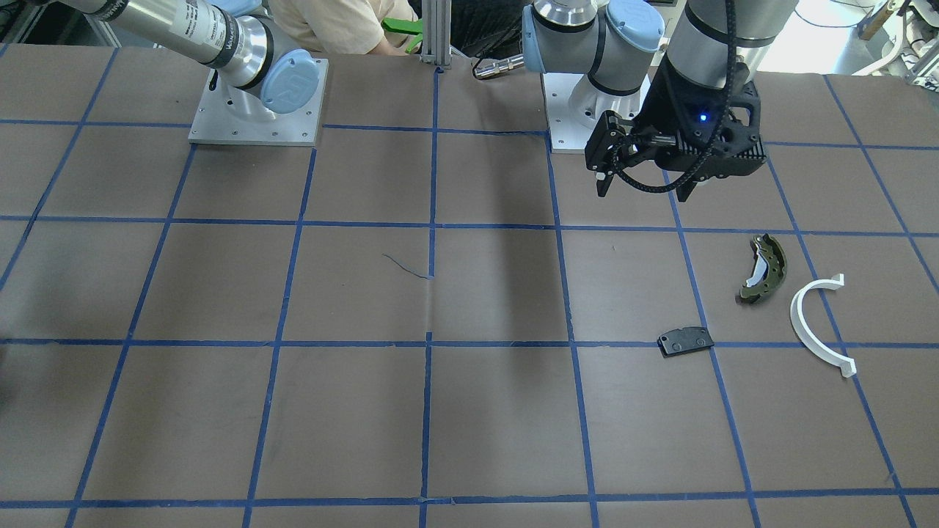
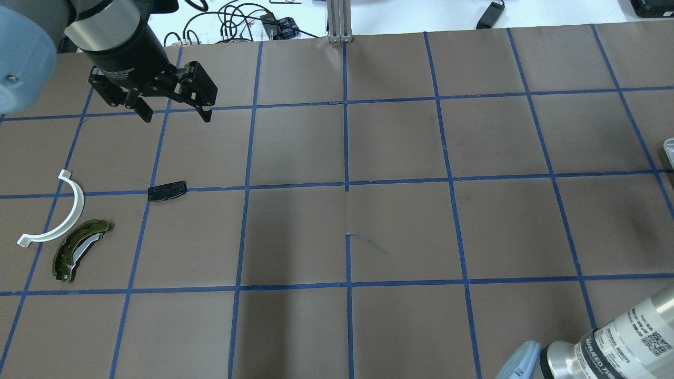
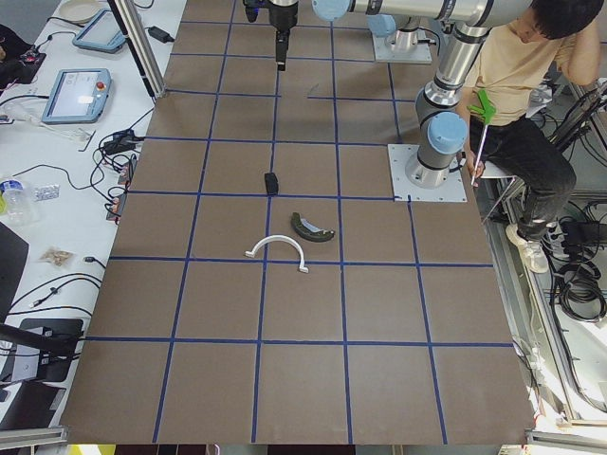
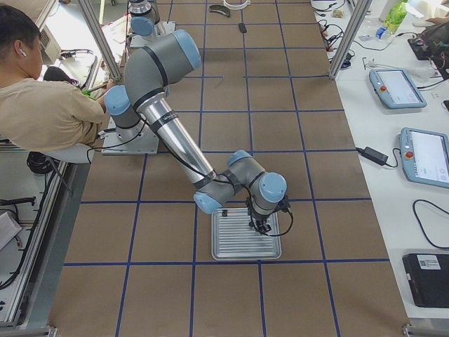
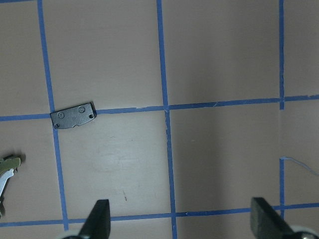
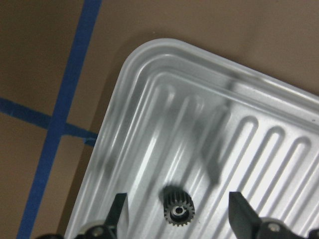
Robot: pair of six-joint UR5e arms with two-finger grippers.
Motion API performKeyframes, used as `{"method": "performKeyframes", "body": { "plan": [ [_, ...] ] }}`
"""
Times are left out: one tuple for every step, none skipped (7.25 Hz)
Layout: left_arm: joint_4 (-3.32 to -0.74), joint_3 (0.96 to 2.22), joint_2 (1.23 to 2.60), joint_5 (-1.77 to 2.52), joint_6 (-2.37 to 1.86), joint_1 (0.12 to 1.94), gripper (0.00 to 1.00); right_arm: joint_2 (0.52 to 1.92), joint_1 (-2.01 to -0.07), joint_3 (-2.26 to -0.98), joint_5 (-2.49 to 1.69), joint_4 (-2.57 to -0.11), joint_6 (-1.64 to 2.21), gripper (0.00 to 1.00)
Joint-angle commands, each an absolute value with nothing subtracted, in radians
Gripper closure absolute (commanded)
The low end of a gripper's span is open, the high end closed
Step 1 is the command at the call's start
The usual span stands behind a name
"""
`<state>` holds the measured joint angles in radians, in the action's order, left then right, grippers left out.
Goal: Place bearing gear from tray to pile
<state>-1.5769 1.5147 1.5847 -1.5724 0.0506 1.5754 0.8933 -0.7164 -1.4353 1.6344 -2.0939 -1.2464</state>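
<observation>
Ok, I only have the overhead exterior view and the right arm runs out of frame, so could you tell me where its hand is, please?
Observer: The right hand hangs low over the tray, near one of its corners.
Operator: Thank you. Is the gear there?
Observer: Yes, a small dark gear lies on the tray's ribbed floor, between the hand's open fingers.
Operator: Is the hand gripping it?
Observer: No, there is a clear gap between the gear and each finger.
</observation>
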Motion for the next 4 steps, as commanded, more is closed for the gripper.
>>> {"method": "performKeyframes", "body": {
  "plan": [
    [-1.577,1.514,1.586,-1.572,0.051,1.575,0.00,0.888,-0.716,-1.436,1.635,-2.094,-1.247,0.31],
    [-1.577,1.514,1.585,-1.572,0.051,1.575,0.00,0.887,-0.716,-1.436,1.635,-2.094,-1.246,0.36],
    [-1.577,1.514,1.585,-1.572,0.051,1.575,0.00,0.887,-0.716,-1.439,1.638,-2.094,-1.243,0.38],
    [-1.577,1.514,1.586,-1.571,0.051,1.575,0.00,0.887,-0.716,-1.439,1.640,-2.094,-1.243,0.38]
  ]
}}
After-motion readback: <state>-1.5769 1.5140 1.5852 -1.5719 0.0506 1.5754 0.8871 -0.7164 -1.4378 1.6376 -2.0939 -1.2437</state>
